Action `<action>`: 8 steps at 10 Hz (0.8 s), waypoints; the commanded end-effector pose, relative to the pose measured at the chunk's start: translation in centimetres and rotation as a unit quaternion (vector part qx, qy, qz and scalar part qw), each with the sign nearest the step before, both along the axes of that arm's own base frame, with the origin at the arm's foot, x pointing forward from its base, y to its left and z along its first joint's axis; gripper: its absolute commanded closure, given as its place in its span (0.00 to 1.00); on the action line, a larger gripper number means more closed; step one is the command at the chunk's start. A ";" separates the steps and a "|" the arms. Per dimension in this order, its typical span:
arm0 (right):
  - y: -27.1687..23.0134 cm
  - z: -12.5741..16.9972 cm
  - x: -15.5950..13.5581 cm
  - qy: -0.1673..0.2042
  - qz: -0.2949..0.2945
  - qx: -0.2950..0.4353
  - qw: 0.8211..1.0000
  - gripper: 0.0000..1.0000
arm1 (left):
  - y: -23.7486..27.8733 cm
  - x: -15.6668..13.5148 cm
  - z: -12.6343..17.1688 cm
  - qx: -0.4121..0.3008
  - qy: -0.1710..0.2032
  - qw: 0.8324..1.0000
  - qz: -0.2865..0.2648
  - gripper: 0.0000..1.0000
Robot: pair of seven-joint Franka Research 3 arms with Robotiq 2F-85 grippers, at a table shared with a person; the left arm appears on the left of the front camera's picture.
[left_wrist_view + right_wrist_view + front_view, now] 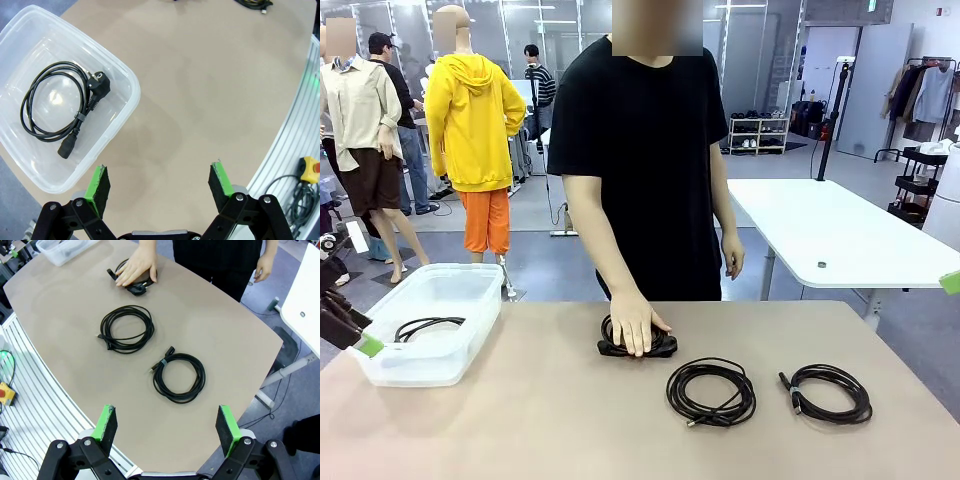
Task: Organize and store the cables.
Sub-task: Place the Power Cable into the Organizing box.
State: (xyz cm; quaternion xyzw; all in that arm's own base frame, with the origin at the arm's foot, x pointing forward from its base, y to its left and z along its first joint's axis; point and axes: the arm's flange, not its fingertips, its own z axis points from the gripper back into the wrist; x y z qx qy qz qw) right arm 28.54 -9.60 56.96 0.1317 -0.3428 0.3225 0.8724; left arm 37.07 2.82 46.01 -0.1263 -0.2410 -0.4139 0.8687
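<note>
Because the person's hand covers one coiled black cable mid-worktop, reaching there could mean a collision. Left gripper and right gripper gape empty; two coils lie loose nearby, another coil in the clear plastic bin.

Translucent glossy plastic bin, matt tan tabletop, black rubbery cables.
</note>
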 end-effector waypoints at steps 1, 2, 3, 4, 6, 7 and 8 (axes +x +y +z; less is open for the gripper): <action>0.2 0.1 0.2 0.002 -0.012 0.003 1.000 0.00 | -0.2 -0.1 -0.1 0.007 0.004 1.000 0.009 0.00; 0.2 0.1 0.2 0.002 -0.012 0.003 1.000 0.00 | -0.2 -0.1 -0.1 0.007 0.004 1.000 0.009 0.00; 0.2 0.1 0.2 0.002 -0.012 0.003 1.000 0.00 | -0.2 -0.1 -0.1 0.007 0.004 1.000 0.009 0.00; 0.2 0.1 0.2 0.002 -0.012 0.003 1.000 0.00 | -0.2 -0.1 -0.1 0.007 0.004 1.000 0.009 0.00; 0.2 0.1 0.2 0.002 -0.012 0.003 1.000 0.00 | 0.0 0.0 0.0 0.000 0.000 1.000 0.000 0.00; 0.2 0.1 0.2 0.002 -0.012 0.003 1.000 0.00 | -1.8 1.6 1.1 0.020 -0.004 0.999 -0.030 0.00; 0.2 0.1 0.2 0.002 -0.012 0.003 1.000 0.00 | -5.1 3.8 2.4 0.045 -0.004 0.996 -0.071 0.00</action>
